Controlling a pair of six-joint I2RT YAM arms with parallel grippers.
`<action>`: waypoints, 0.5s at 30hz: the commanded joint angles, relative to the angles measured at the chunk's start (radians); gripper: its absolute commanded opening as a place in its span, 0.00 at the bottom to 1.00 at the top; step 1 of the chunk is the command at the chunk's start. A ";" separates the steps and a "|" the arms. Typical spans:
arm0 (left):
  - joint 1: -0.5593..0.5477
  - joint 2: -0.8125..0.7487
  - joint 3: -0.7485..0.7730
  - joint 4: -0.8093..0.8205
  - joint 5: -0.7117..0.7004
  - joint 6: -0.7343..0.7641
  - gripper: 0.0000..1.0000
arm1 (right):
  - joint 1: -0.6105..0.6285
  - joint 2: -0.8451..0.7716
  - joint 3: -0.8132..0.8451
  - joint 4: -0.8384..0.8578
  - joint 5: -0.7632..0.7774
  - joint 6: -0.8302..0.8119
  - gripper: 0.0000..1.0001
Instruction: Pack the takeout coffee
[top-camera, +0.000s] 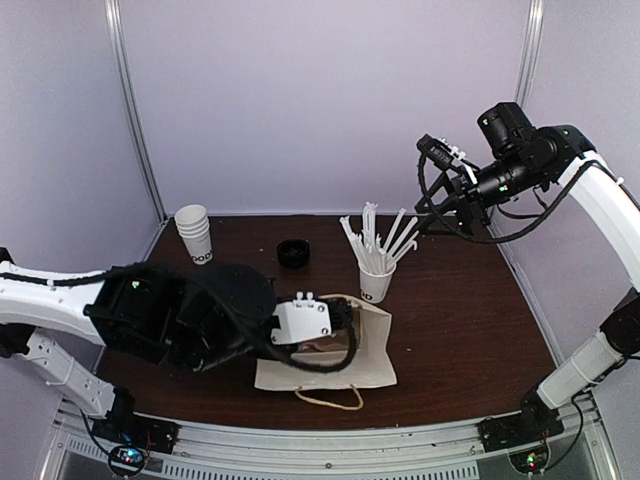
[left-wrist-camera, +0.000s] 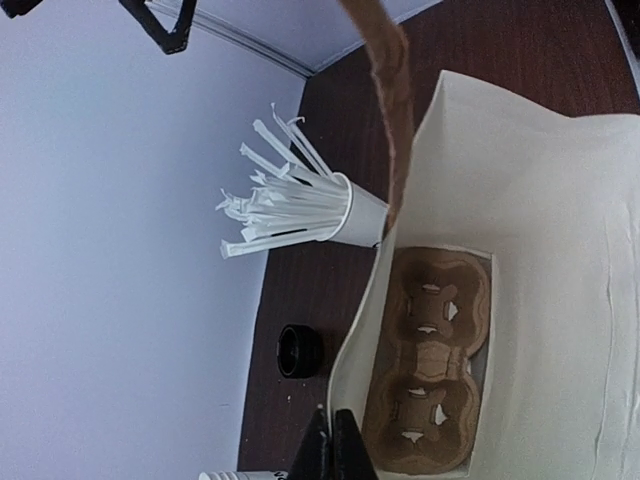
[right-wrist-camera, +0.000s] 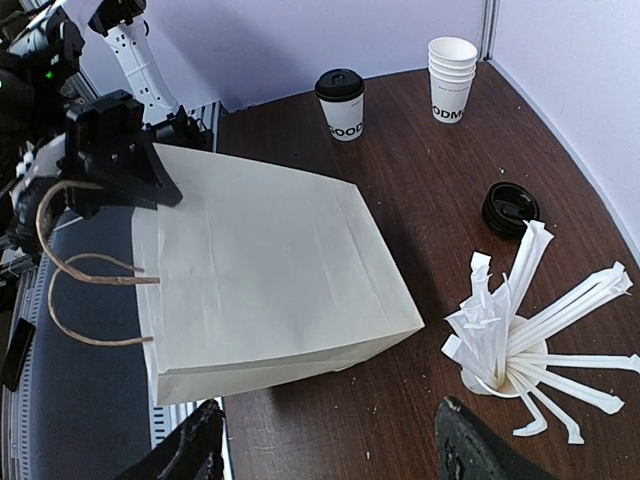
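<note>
The takeout coffee (right-wrist-camera: 342, 103), a small white cup with a black dome lid, stands upright on the dark table beside the left arm. In the top view that arm hides it. A white paper bag (right-wrist-camera: 270, 270) lies on its side. Its mouth faces the table's front edge, and a brown cardboard cup carrier (left-wrist-camera: 430, 370) sits inside. My left gripper (left-wrist-camera: 333, 445) is shut on the bag's upper rim, holding the mouth open. My right gripper (right-wrist-camera: 335, 462) hangs high above the table's right side (top-camera: 437, 200), open with nothing between its fingers.
A lidless white cup full of paper-wrapped straws (top-camera: 377, 278) stands just behind the bag. A loose black lid (top-camera: 293, 253) lies farther back. A stack of lidless white cups (top-camera: 195, 235) stands at the back left corner. The bag's twine handles (top-camera: 328, 398) reach toward the front edge.
</note>
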 joint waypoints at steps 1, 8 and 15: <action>0.118 -0.032 0.149 -0.103 0.269 -0.137 0.00 | -0.006 -0.027 -0.007 0.017 0.015 0.001 0.72; 0.282 0.023 0.234 -0.186 0.541 -0.232 0.00 | -0.009 -0.049 -0.031 0.025 0.033 -0.001 0.72; 0.410 0.090 0.261 -0.210 0.847 -0.343 0.00 | -0.013 -0.047 -0.035 0.029 0.024 -0.001 0.72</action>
